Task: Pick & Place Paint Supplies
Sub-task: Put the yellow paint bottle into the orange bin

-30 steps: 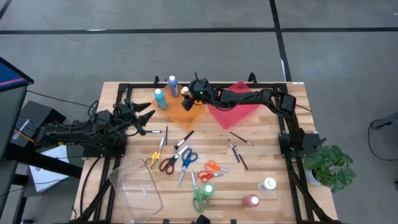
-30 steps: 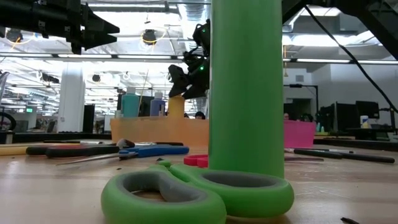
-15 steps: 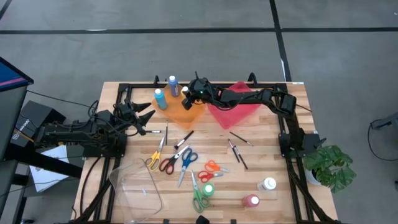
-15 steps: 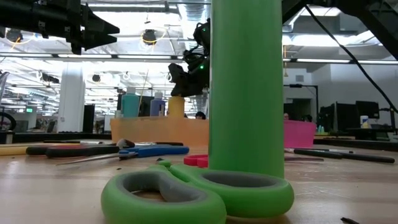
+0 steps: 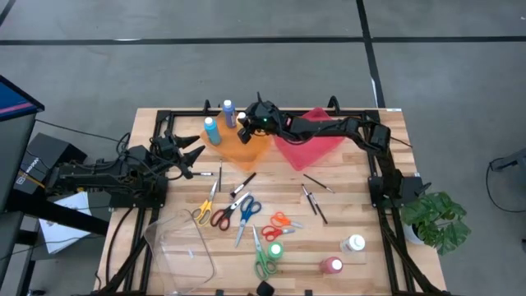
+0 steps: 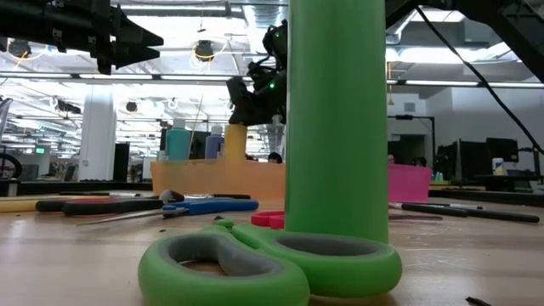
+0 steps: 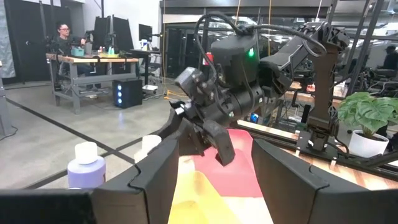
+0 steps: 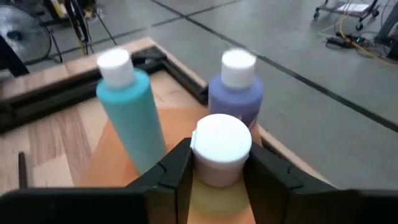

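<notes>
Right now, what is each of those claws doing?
Left gripper: open, holding nothing, waiting at the table's left side.
Right gripper: shut on the yellow bottle, over the orange tray.

The surface [image 5: 345, 205] is pale planked wood with a matt, grainy finish, framed by dark metal rails. The orange tray [image 5: 240, 148] and red tray [image 5: 316, 148] look like smooth, translucent plastic, and the yellow bottle [image 8: 214, 186] seems matt plastic under a smooth white cap, though blurred. The green scissors [image 6: 272, 263] have glossy plastic handles.
</notes>
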